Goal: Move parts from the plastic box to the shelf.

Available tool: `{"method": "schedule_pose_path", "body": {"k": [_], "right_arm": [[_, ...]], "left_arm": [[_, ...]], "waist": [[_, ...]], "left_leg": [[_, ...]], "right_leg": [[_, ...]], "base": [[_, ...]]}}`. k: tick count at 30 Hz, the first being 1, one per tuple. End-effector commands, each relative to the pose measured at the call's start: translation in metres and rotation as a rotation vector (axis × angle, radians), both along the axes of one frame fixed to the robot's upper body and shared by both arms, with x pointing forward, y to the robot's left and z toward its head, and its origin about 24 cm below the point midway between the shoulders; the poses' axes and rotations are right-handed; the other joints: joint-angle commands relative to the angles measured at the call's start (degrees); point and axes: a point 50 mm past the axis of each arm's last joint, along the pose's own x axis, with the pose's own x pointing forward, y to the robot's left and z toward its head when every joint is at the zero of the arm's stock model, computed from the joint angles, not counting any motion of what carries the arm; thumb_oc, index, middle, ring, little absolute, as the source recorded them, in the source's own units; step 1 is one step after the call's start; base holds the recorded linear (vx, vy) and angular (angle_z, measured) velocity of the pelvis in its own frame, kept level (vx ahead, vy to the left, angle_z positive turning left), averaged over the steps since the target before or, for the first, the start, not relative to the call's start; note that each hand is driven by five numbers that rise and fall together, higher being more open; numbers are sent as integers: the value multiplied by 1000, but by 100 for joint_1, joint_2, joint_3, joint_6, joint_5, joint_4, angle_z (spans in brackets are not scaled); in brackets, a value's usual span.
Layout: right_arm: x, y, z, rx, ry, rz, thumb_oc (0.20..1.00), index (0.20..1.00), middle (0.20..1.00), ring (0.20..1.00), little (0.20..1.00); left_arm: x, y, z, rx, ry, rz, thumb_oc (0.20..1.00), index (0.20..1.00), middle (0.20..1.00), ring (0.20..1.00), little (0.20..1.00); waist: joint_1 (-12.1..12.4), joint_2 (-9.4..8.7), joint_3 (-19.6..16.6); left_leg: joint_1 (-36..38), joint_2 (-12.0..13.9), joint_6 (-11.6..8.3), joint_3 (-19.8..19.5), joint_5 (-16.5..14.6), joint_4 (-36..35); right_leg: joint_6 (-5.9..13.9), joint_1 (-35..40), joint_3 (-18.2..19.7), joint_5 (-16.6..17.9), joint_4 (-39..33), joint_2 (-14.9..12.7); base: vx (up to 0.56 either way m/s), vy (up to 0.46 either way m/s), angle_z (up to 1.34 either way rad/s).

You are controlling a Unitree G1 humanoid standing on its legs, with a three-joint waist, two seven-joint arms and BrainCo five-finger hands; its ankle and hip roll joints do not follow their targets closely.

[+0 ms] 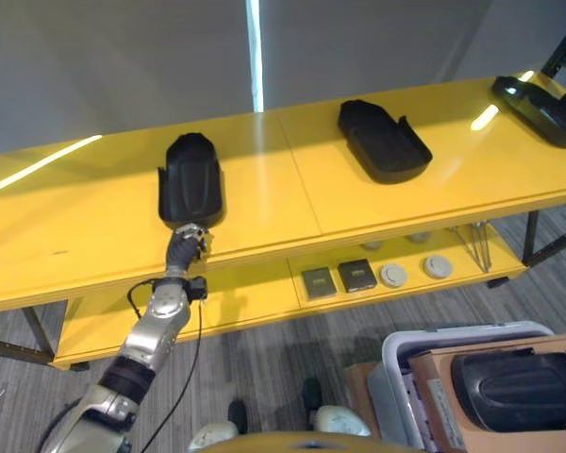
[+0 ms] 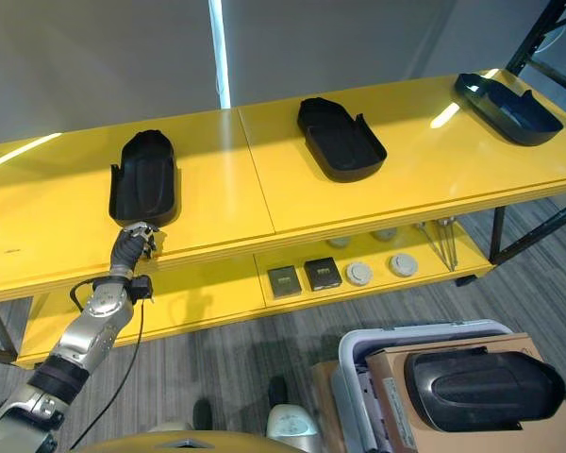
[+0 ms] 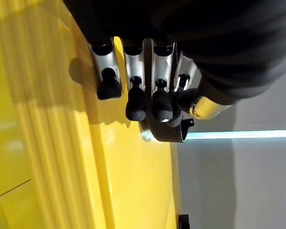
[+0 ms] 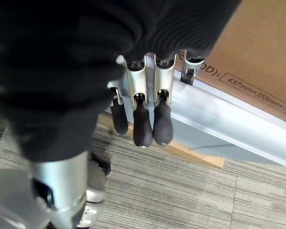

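Three black moulded parts lie on the yellow shelf top (image 1: 264, 203): one at the left (image 1: 191, 179), one in the middle (image 1: 382, 140), one at the far right (image 1: 542, 109). My left hand (image 1: 189, 239) is at the shelf's front edge, just at the near end of the left part. Its fingers (image 3: 136, 102) are closed over the yellow surface and grip the part's near rim (image 3: 164, 136). Another black part (image 1: 514, 387) rests on cardboard in the grey plastic box (image 1: 396, 354) at the lower right. My right hand (image 4: 148, 121) hangs open beside the box's rim (image 4: 229, 121).
The lower shelf (image 1: 264, 297) carries two dark square pieces (image 1: 338, 279), grey round discs (image 1: 415, 272) and thin metal rods (image 1: 474, 241). A brown cardboard sheet (image 4: 257, 52) lies in the box. Dark shelf posts stand at the right end (image 1: 564, 42). Grey carpet lies below.
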Motion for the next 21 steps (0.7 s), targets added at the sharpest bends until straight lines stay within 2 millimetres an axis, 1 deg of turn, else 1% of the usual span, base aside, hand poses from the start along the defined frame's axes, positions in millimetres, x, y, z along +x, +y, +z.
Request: {"method": "schedule_pose_path", "body": {"k": [1, 5, 9, 21], "right_arm": [[31, 7, 6, 20, -93, 62, 1000, 1000, 1000, 1000, 1000], [34, 6, 8, 22, -102, 81, 1000, 1000, 1000, 1000, 1000], [38, 7, 10, 33, -115, 88, 1000, 1000, 1000, 1000, 1000], [42, 9, 11, 31, -121, 113, 1000, 1000, 1000, 1000, 1000]], "left_arm": [[29, -5, 38, 44, -159, 13, 200, 200, 200, 200, 200], [38, 1, 50, 64, -186, 23, 200, 200, 200, 200, 200], [45, 7, 55, 69, -175, 48, 200, 200, 200, 200, 200], [49, 24, 46, 80, -131, 115, 200, 200, 200, 200, 200]], "waist": [[-146, -139, 137], [-201, -169, 197], [-246, -198, 254], [-289, -235, 311]], "left_leg": [[-233, 100, 21, 309, 287, 10], [-259, 114, 21, 341, 301, 16], [-298, 127, 20, 362, 301, 47], [-349, 140, 19, 391, 293, 93]], "right_leg": [[253, 105, 199, -144, 15, -130], [240, 72, 240, -132, 18, -121], [230, 34, 286, -142, 56, -112], [212, -24, 362, -168, 112, -94]], "base": [[2, -25, -6], [-8, -21, -6], [-12, -20, -8], [0, -1, 0]]}}
